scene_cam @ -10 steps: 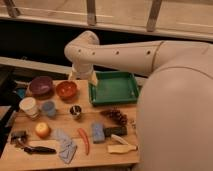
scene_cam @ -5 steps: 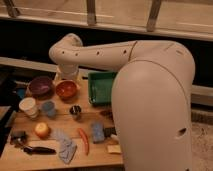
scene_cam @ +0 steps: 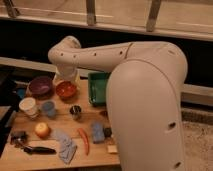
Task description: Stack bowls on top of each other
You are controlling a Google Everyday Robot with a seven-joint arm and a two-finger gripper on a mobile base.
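Note:
The glossy orange-red bowl sits on the wooden table, left of centre. The dark purple bowl sits right beside it on the left, and the two stand side by side. My white arm reaches in from the right and bends down at its elbow. The gripper hangs well above the back rim of the orange-red bowl and is mostly hidden by the wrist.
A green tray lies right of the bowls, partly behind my arm. In front stand a white cup, a blue cup and a metal cup. An apple, red chili, blue sponge and blue cloth lie nearer.
My arm has swung left and now fills more of the middle of the view. The gripper has moved from near the tray to above the orange-red bowl. The bowls have not moved.

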